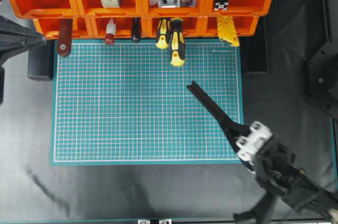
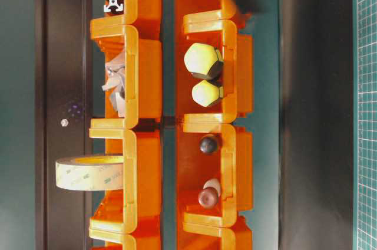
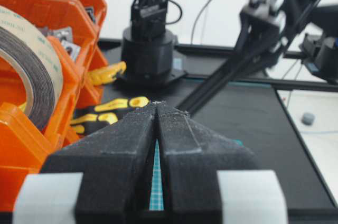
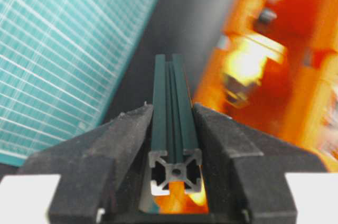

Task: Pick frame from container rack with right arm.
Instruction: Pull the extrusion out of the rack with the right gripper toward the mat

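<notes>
The right arm (image 1: 285, 174) reaches in from the lower right corner of the overhead view, its wrist angled up and to the left over the green cutting mat (image 1: 105, 129). Clamped between the fingers of the right gripper (image 4: 174, 145) is the frame (image 4: 171, 108), a slim black slotted bar; the jaws stand narrow, pressed against its two sides, with the silvery cut end facing the wrist camera. From above, the frame (image 1: 208, 105) juts out past the fingertips, slanting over the right half of the mat, well apart from the container rack (image 1: 240, 5) along the mat's top edge. A second bar of the same slotted section stands in the rack's top right bin (its black length and cut end show). Yellow-and-black screwdrivers (image 1: 177, 42) poke out of the lower bins. The left gripper (image 3: 157, 113) sits at the left edge of the scene beside the rack, level, its jaws drawn together at the tips and empty.
</notes>
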